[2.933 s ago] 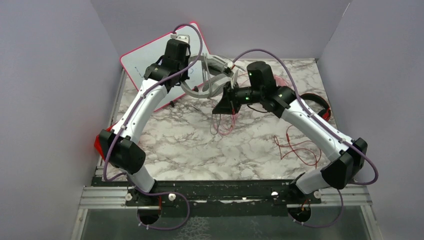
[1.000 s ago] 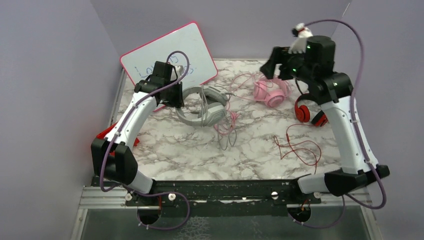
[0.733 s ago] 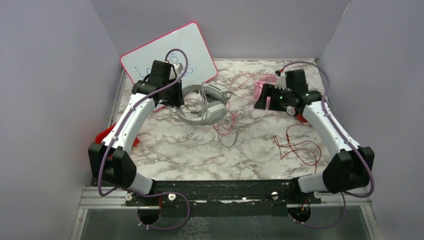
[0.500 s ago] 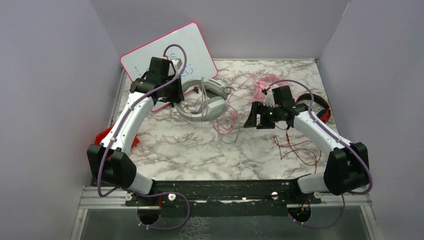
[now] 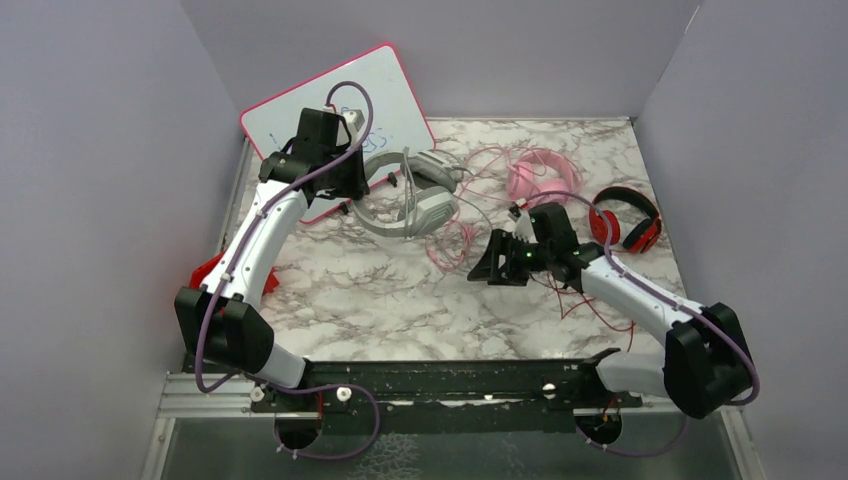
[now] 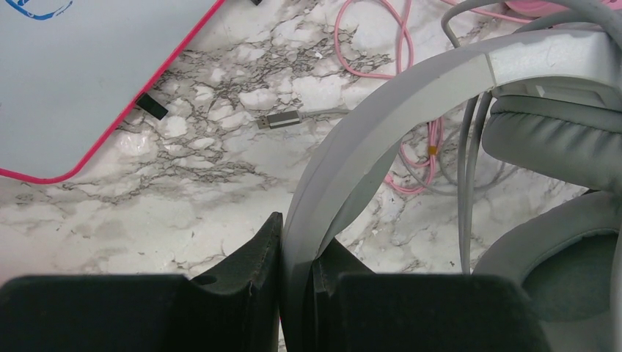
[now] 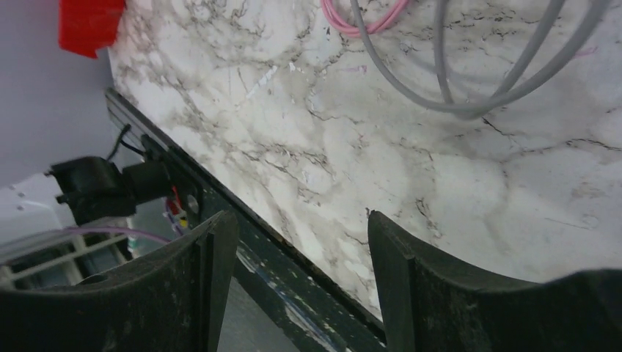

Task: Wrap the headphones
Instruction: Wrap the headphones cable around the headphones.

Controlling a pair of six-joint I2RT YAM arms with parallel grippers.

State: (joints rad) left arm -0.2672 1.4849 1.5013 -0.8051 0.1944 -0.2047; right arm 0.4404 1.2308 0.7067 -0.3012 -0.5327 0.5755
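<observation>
Pinching the curved band of the large grey-and-white padded headphones point(image 5: 415, 200), the left claw point(image 6: 297, 242) is holding them fast at about eleven o'clock well above the marble tabletop point(image 5: 380, 300), just beside the pink-edged whiteboard point(image 5: 300, 115). The right claw point(image 7: 301, 242) is hanging wide apart and empty near the middle, with the loose thin grey cable point(image 7: 469, 108) lying just ahead of its tips. The pink headphones point(image 5: 522, 180) are sitting at one o'clock, the small red-and-black headphones point(image 5: 625, 215) at two. To my eye the grey set's winding is already under way. Next, the right claw is going to need to settle onto that cable and close.
</observation>
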